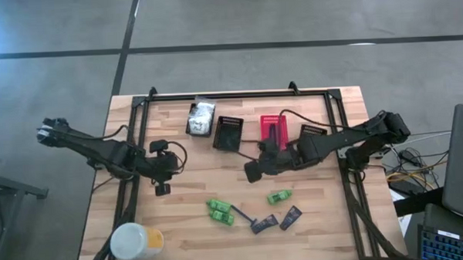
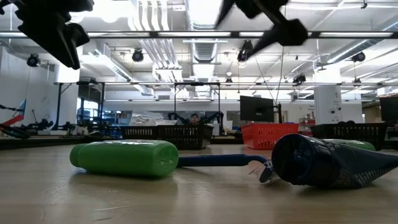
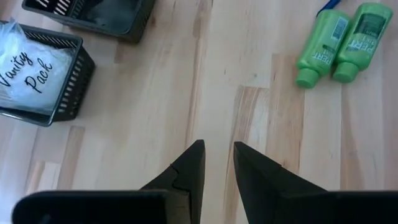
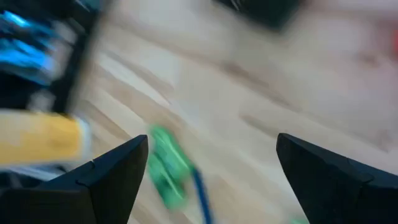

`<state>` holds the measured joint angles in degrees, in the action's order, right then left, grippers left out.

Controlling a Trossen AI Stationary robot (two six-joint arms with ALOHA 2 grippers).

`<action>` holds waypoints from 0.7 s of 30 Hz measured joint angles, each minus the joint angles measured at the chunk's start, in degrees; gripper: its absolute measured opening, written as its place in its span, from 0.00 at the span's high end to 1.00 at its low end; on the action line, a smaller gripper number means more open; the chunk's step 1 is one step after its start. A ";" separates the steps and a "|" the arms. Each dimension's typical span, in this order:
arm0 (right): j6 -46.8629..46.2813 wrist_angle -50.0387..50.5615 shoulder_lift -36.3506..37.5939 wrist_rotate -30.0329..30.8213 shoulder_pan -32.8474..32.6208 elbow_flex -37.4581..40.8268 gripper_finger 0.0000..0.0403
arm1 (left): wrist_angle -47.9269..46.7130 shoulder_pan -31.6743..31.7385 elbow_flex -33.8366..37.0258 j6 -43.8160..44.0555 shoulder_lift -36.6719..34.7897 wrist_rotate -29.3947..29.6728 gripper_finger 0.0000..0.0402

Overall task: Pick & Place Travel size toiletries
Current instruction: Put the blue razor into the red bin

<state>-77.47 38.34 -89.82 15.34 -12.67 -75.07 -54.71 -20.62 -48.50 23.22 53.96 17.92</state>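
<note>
White packets (image 1: 201, 118) already in basket (image 1: 191, 130). 3 green packs (image 1: 220, 211), razor (image 1: 241, 217), 2 sachets (image 1: 291, 217) remained on bench (image 1: 188, 216). Right end effector (image 1: 252, 172) apart, empty; left end effector (image 1: 161, 189) nearly together, empty.

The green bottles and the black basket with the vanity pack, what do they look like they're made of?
The green bottles look like glossy moulded plastic: soft highlights run along their rounded bodies, and each carries a printed label. The black basket seems to be rigid matt plastic, judging by its even, thin slotted walls. The vanity pack inside appears wrapped in clear crinkly film, probably cellophane, given its wrinkled shine.
</note>
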 joint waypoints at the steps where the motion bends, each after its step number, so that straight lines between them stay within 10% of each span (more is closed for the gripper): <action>1: -1.02 2.58 -0.33 -1.75 -0.09 0.04 0.15 | 0.68 0.00 0.40 0.11 -0.28 0.05 0.78; 8: -1.36 15.30 -2.34 -12.92 -0.63 0.33 0.20 | 6.67 0.81 2.80 0.20 -0.57 1.32 0.78; 21: 17.67 4.17 -10.60 -23.21 -1.46 0.28 0.31 | 7.41 2.67 3.46 2.43 -0.37 1.47 0.78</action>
<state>-59.80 42.51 -100.42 -7.87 -14.13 -74.78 -47.30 -17.96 -45.04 25.65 53.59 19.40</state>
